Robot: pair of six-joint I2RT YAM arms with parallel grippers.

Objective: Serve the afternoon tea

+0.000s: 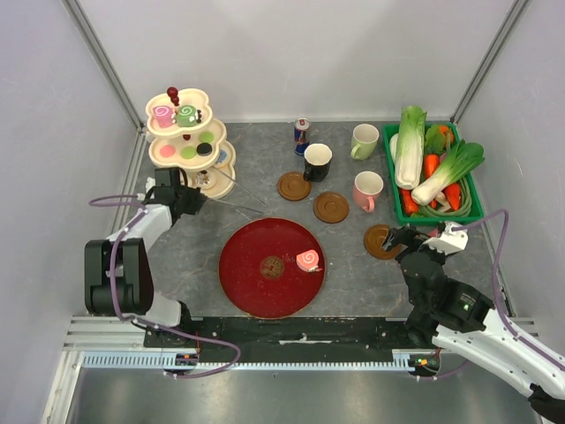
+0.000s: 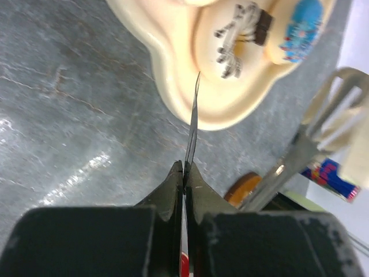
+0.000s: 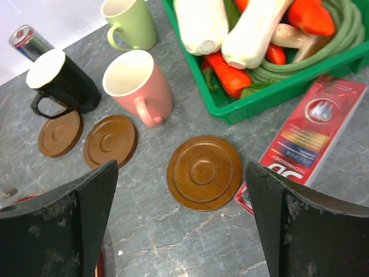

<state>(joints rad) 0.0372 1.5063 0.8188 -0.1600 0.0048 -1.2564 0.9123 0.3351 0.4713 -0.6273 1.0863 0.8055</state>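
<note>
A cream three-tier stand at the back left carries small pastries, among them a pink roll and a green roll. My left gripper is beside its bottom tier. It is shut on a thin metal strip, seen edge-on, apparently one arm of metal tongs. A red plate holds a pink swirl roll. My right gripper hangs open over a wooden coaster. The black mug, pink mug and green mug stand beyond it.
Two more coasters lie by the black mug. A drink can stands at the back. A green basket of toy vegetables fills the right side. A red booklet lies beside the coaster.
</note>
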